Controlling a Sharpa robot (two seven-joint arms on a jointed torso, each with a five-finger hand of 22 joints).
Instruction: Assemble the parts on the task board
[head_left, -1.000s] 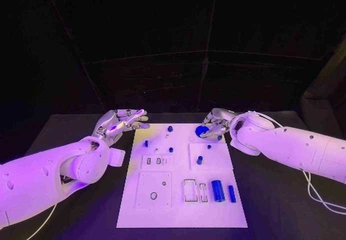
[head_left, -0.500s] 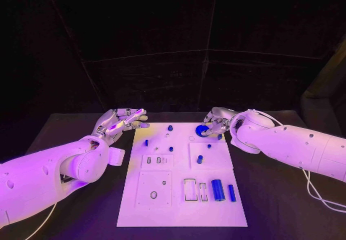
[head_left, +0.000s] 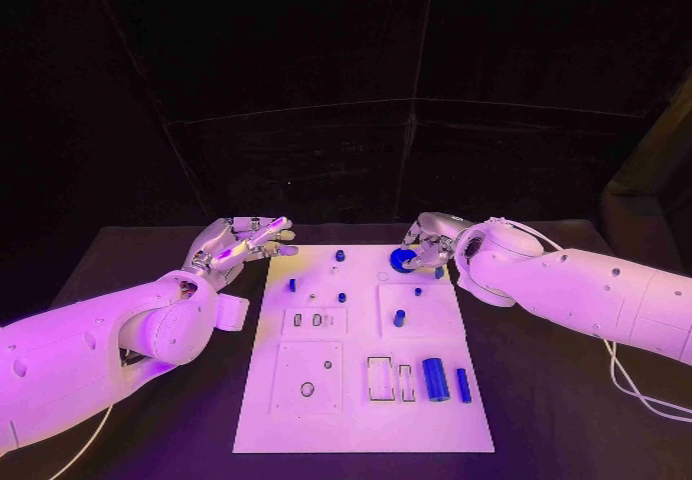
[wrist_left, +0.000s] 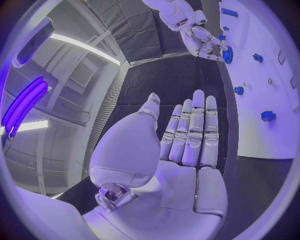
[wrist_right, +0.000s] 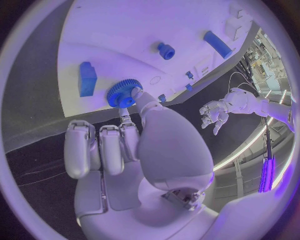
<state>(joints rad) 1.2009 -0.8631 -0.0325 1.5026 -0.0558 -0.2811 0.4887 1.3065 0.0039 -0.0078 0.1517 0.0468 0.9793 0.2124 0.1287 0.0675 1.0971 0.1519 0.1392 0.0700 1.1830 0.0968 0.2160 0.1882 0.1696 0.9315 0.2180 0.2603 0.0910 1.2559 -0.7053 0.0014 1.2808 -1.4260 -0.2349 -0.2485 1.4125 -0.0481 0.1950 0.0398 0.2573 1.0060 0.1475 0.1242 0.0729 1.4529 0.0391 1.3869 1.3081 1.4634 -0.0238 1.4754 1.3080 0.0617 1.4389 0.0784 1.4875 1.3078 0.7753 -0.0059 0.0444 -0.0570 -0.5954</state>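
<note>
The white task board (head_left: 361, 410) lies in the middle of the black table. My right hand (head_left: 433, 243) is over the board's far right corner and pinches a blue gear (head_left: 404, 261) between thumb and a finger. The right wrist view has the same gear (wrist_right: 124, 93) close above the board (wrist_right: 125, 35), beside a blue block (wrist_right: 87, 78). My left hand (head_left: 245, 243) hovers by the board's far left corner, fingers stretched out and holding nothing. In the left wrist view its palm (wrist_left: 187, 137) is bare, and the right hand (wrist_left: 201, 37) with the gear (wrist_left: 227, 54) shows beyond it.
A thick blue cylinder (head_left: 434, 380) and a slim blue bar (head_left: 463, 386) lie at the board's near right. Small blue pegs (head_left: 340, 257) stand toward the far end, one (head_left: 400, 319) near the middle. Black table (head_left: 562, 400) lies bare on both sides.
My right hand has edged slightly toward the far side with the gear still in its pinch. The left hand has not moved.
</note>
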